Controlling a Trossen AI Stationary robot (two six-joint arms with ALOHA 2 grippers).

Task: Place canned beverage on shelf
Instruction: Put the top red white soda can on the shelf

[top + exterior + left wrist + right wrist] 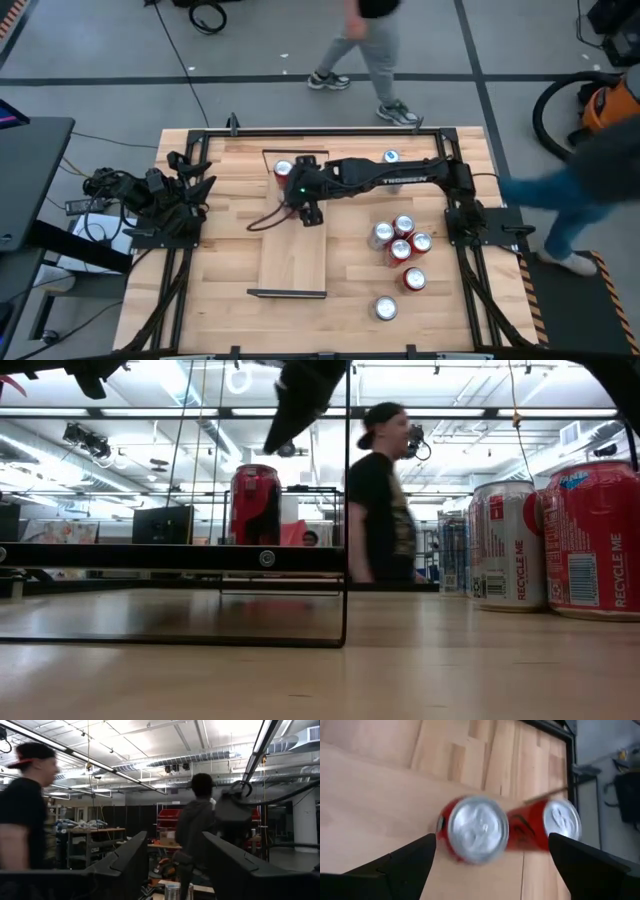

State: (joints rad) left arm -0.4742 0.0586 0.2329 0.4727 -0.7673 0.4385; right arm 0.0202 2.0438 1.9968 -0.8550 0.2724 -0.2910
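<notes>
The counter (250,330) carries the shelf (292,255), and a red can (284,170) stands at its far end. My right pincer (492,852) hangs above a second can just in front of it, fully open and empty, so I judge the placing done. Next I must rise straight up. My left pincer (172,862) waits half open at the counter edge.
</notes>
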